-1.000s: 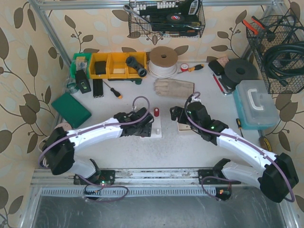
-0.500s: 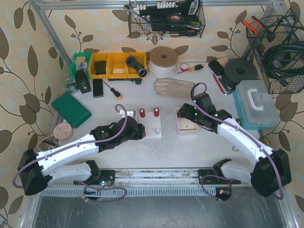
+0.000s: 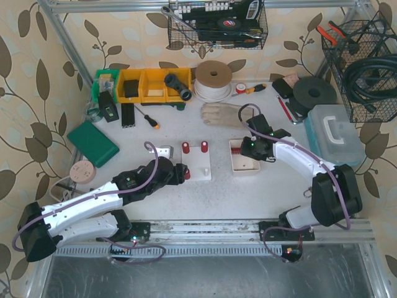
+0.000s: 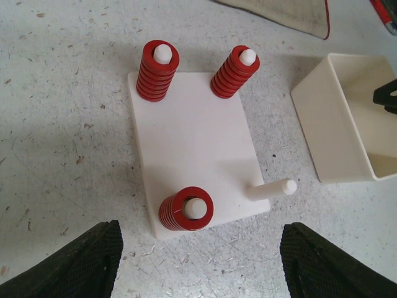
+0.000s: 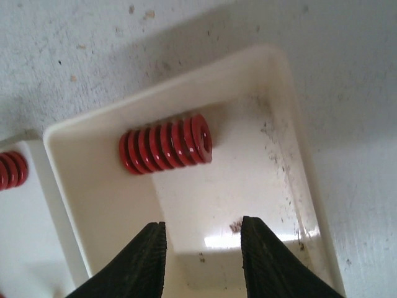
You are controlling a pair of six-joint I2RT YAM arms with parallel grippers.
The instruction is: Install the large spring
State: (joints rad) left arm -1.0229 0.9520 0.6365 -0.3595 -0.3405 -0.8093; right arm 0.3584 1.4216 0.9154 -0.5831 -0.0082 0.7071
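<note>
Overhead, right gripper: it hangs over the shallow cream plastic tray, which stands just right of the white rectangular peg plate. If it goes down off centre, a finger may strike the tray wall and push the tray.
Overhead, left gripper: it is at the near left corner of the peg plate. A careless move here may shift the plate.
Overhead, large red coil spring: it lies in the tray, on the side towards the peg plate.
Left wrist, jaws: wide apart and empty, at the near side of the peg plate.
Left wrist, bare white peg: it is at the plate's near right corner; the three mounted red springs fill the other pegs. A tilted spring may catch on the peg's top.
Right wrist, jaws: partly open with nothing between them; the spring lies ahead of the fingertips.
Right wrist, risk: round coils may roll or slip out of a pinch.
Right wrist, spring look: bright red, with thick coils closely stacked. It is a short cylinder on its side with the bore showing, near the tray wall towards the peg plate.
</note>
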